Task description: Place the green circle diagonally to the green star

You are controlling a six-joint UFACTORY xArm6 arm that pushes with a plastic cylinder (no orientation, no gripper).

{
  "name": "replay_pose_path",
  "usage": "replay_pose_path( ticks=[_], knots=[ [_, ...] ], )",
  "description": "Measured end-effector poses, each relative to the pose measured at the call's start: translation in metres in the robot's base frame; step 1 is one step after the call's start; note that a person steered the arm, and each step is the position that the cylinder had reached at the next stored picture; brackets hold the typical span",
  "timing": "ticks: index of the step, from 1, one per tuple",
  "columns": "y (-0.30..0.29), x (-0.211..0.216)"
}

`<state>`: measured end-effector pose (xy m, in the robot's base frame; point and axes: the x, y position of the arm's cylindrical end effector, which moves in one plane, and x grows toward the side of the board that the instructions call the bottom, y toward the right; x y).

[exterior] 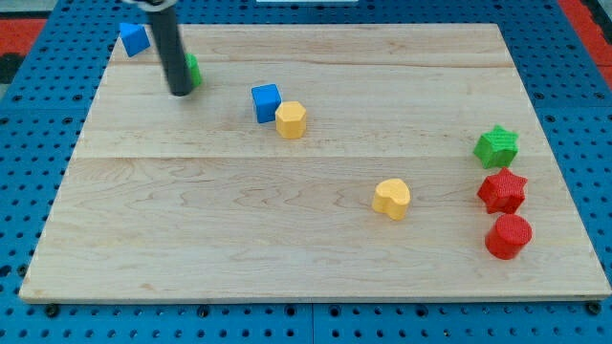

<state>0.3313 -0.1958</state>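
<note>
The green circle (193, 70) lies near the view's top left, mostly hidden behind my dark rod. My tip (179, 92) rests on the board just left of and in front of it, touching or nearly touching it. The green star (496, 146) sits far off at the view's right edge.
A blue block (134, 38) lies at the top left corner. A blue cube (266, 102) and a yellow hexagon (291, 119) touch near the upper middle. A yellow heart (391, 198) lies right of centre. A red star (502, 191) and a red cylinder (508, 236) sit below the green star.
</note>
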Motion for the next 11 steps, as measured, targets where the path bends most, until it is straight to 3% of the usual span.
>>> replay_pose_path(
  ticks=[1, 2, 4, 5, 7, 8, 9, 10, 11],
  knots=[
    [-0.043, -0.033],
    [0.033, -0.047],
    [0.046, -0.040],
    [0.097, -0.027],
    [0.266, -0.016],
    [0.228, -0.037],
    [0.183, -0.031],
    [0.256, 0.023],
    [0.351, 0.030]
  ],
)
